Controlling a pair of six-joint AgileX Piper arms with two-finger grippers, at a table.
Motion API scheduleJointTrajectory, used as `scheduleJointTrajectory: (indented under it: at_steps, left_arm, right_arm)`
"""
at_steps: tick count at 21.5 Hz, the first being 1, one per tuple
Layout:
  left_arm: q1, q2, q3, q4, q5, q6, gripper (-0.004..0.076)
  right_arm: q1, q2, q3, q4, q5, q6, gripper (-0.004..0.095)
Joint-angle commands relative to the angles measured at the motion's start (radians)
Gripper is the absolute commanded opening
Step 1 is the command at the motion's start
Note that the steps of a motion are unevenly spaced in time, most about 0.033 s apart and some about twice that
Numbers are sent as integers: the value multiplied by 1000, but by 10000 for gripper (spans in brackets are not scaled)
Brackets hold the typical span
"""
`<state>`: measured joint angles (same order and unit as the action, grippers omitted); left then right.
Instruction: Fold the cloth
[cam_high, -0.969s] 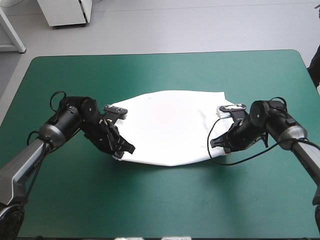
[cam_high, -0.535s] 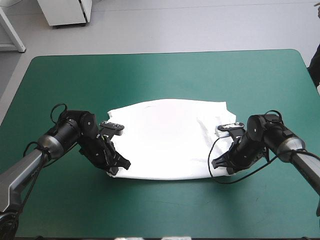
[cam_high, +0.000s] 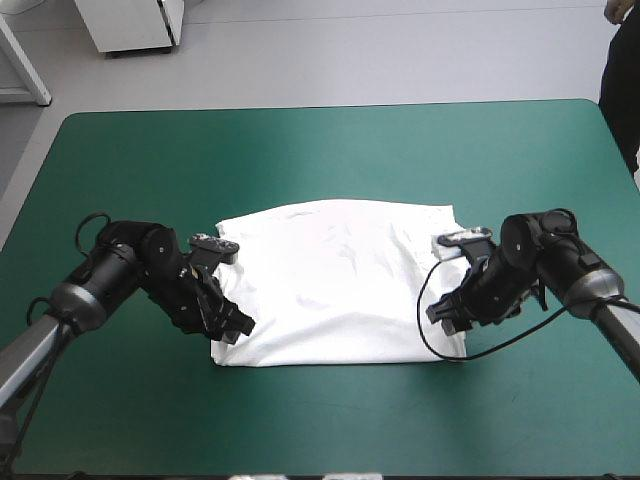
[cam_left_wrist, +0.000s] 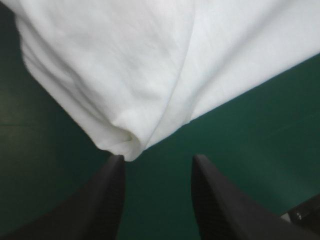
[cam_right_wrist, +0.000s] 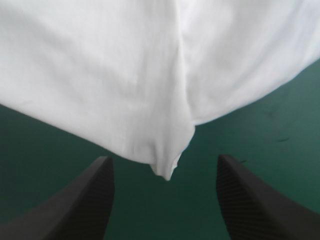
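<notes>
Table (cam_high: 320, 135) first: teal-green cover, w/ T-shirt (cam_high: 335, 285) lying at its middle, somewhat toward the near edge. The shirt is a wide white rectangle, flat on the cover, and looks doubled over, since both wrist views show a seam-like crease where layers overlap. A few shallow wrinkles toward its right side, otherwise smooth.

What's new vs. just before: earlier the shirt bulged up btwn the two arms, held by its near corners, and its near edge curved and sat farther from the robot. Now that edge is straight, down on the cover and nearer the robot; the far edge has come nearer too. So the sheet has been dragged back, pulled taut and laid down.

Left gripper (cam_left_wrist: 158, 159) is low at the shirt's near-left corner (cam_left_wrist: 125, 147), its black fingers (cam_left_wrist: 105, 200) apart w/ bare cover btwn them. The corner lies just ahead of the fingertips, let go, nothing pinched.

Right gripper (cam_right_wrist: 163, 159) is the same at the near-right corner (cam_right_wrist: 167, 170): fingers wide apart, the corner's point on the cover btwn and just ahead of them, not gripped.

Meaning for the task, my read: this fold pass is laid and released. Shirt is still wide side to side, so probably another fold across is due, and both arms need fresh grips for it.
</notes>
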<state>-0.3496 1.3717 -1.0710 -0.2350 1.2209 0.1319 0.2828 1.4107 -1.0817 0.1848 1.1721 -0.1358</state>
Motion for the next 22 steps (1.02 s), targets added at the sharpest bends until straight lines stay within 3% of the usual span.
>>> scheduleJointTrajectory:
  at_steps: [1, 5, 6, 9, 14, 22]
  left_arm:
    - [-7, -110, -165, 131, 48, -74, 325]
    - [-5, -74, -356, 360, -42, -106, 352]
    - [-5, -50, -386, 362, -74, -106, 362]
    - [-5, -27, -407, 332, -147, -106, 366]
    - [-5, -27, -454, 307, -196, -95, 368]
    - [-5, -27, -486, 307, -192, -84, 368]
  right_arm:
    - [2, -52, -204, -71, 3, 25, 581]
    - [2, -51, -361, -234, -136, 119, 581]
    - [2, -49, -371, -326, -174, 185, 581]
    - [-8, -23, -371, -472, -159, 280, 581]
    - [-104, 106, -371, -317, -150, 234, 581]
    - [-109, 245, -352, -242, -131, 178, 581]
